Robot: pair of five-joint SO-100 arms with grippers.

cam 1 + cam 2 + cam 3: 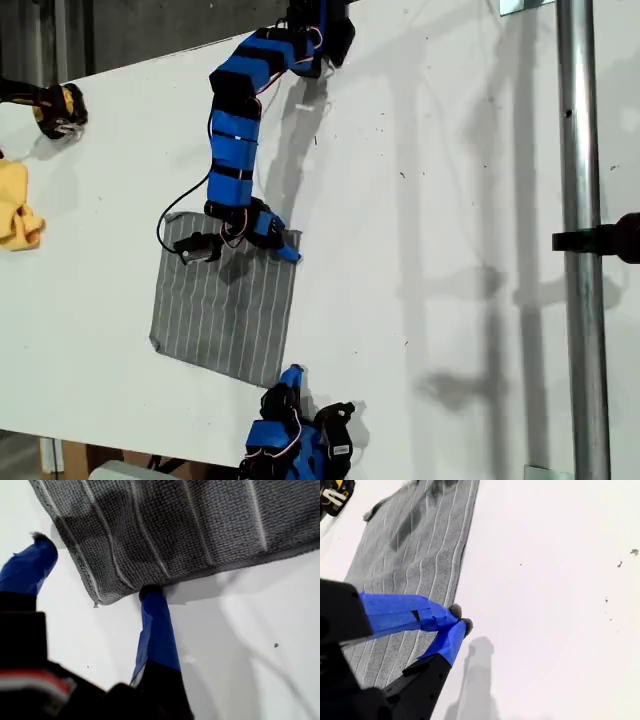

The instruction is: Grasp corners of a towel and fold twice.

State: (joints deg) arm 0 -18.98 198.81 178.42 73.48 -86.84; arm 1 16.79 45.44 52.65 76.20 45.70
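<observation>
While no writing can be read anywhere, the towel [228, 308] is straddled by my first gripper's [95, 575] spread jaws, and my second gripper [459, 619] is pressed together.

I am working in what looks like a robotics lab or workshop: a bare white table [450, 200], 2 blue arms mounted at its edges, and a metal pole [580, 250] beside it.

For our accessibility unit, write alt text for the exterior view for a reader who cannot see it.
A grey striped towel lies flat on a white table, with a blue robot arm reaching from the view's top onto its upper edge. Another blue gripper sits at the towel's lower corner near the view's bottom edge, and a yellow cloth lies at the view's left edge.
</observation>
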